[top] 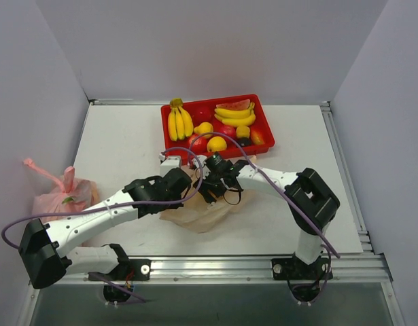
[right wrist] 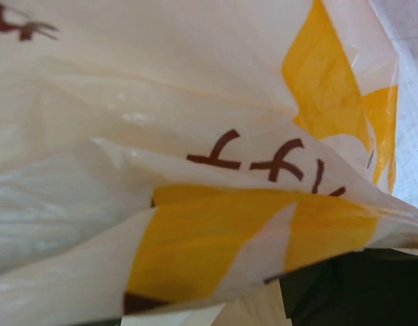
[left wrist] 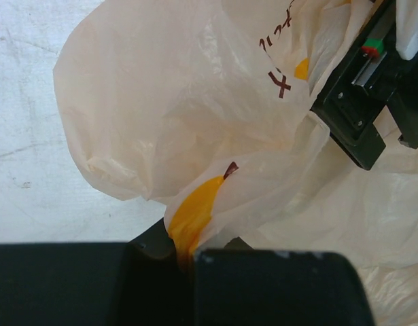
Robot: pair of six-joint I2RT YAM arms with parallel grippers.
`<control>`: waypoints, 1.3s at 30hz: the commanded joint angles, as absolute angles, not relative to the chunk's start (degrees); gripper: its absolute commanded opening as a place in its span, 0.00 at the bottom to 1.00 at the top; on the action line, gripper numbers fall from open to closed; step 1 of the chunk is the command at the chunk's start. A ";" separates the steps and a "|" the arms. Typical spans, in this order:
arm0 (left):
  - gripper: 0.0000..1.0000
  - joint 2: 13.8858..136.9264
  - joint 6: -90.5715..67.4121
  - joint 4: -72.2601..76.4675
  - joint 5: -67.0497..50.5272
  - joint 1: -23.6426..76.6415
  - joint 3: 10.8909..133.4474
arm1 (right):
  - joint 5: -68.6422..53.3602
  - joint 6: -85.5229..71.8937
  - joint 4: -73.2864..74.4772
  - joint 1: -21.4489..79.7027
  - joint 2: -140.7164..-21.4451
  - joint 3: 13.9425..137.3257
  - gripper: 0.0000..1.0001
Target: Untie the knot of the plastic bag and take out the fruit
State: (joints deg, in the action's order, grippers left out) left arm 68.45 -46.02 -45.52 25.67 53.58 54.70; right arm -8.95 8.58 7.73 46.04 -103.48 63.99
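Reaching inward, the left arm [top: 93,217] and right arm [top: 276,180] meet low over the plastic bag [top: 203,216], thin crinkled peach film with yellow print, lying before the red tray [top: 195,102]. The left gripper [left wrist: 188,257] pinches a fold of it; the right gripper [top: 214,182] is apart.

Crinkled film of the plastic bag [right wrist: 195,102] fills the right wrist view, close and blurred. It hides the right gripper [top: 213,183] fingers but for one dark corner, though they are apart. The left gripper [left wrist: 185,257] fingers [left wrist: 73,285], blurred, run off the bottom edge. Between both pairs of fingers, neither the knot nor any fruit inside can be made out.
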 commanded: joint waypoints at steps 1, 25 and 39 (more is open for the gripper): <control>0.00 67.15 -45.26 -43.59 26.63 53.26 54.49 | -10.63 8.44 8.26 45.88 -101.52 65.75 0.58; 0.00 61.70 -41.57 -46.05 30.33 48.78 54.84 | -40.24 2.90 18.88 44.83 -71.98 63.88 0.17; 0.00 63.90 -36.65 -47.28 21.11 43.86 58.01 | -45.71 0.97 22.94 37.04 -69.78 73.28 0.11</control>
State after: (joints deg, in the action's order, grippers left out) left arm 64.49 -38.02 -46.68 25.91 44.03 56.62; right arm -45.76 2.70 23.16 42.92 -71.55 67.94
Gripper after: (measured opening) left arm 0.046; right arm 0.686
